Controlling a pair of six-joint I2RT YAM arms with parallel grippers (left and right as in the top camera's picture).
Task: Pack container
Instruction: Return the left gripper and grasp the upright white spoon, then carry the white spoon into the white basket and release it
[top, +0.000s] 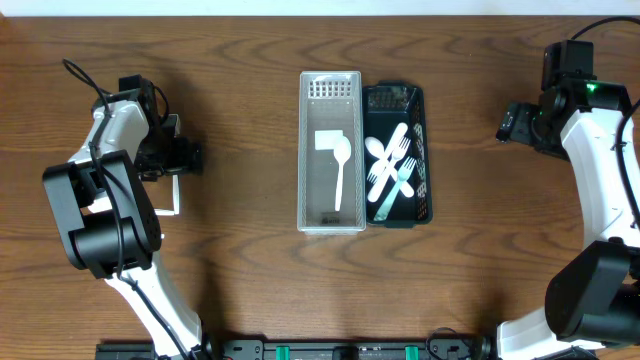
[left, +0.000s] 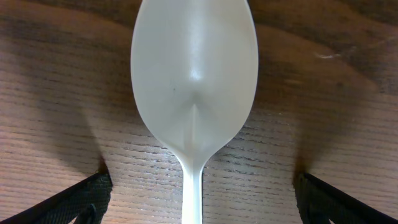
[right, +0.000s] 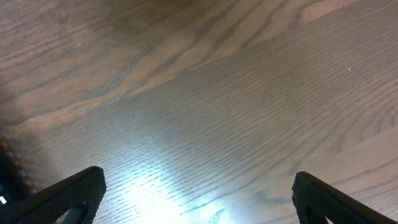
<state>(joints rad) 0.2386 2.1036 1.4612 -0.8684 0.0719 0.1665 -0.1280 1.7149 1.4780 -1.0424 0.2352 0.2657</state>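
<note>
A clear plastic container (top: 330, 215) stands at the table's middle with a white spoon (top: 340, 170) lying in it. A black tray (top: 421, 150) touches its right side and holds several white plastic utensils (top: 392, 160). My left gripper (top: 190, 158) is far left of the container. In the left wrist view its fingers (left: 200, 186) are wide open, and another white spoon (left: 194, 74) lies bowl-forward between them, its handle untouched. My right gripper (top: 508, 125) is open and empty over bare wood (right: 198, 180), to the right of the tray.
The brown wooden table (top: 240, 260) carries nothing else near the container. A white frame-like part (top: 172, 200) sits by the left arm. A black rail (top: 340, 350) runs along the front edge.
</note>
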